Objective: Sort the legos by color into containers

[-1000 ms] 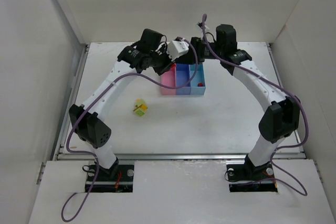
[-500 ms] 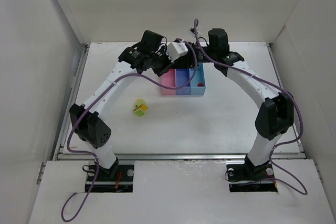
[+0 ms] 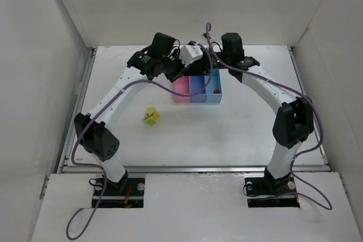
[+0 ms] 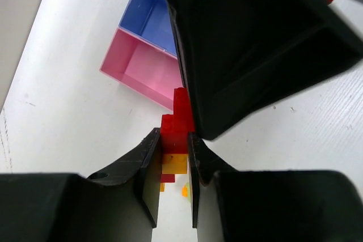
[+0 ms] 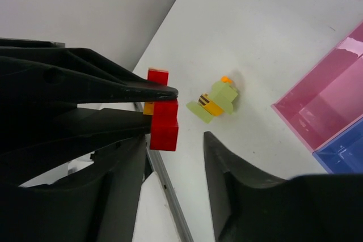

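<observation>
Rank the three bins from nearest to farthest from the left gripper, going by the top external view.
1. Pink bin, left end of the row, right beside the left gripper.
2. Purple-blue bin, middle.
3. Light blue bin, right end.

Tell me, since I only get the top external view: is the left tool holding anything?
Observer: Yes. Left wrist view shows the left tool shut on a red lego stack, a yellow brick under it.
Operator: And the right tool?
Observer: Open, per the right wrist view; the stack shows in the gap between its fingers.
Operator: Anything in the pink bin?
Observer: None in the part of it that the left wrist view shows.
</observation>
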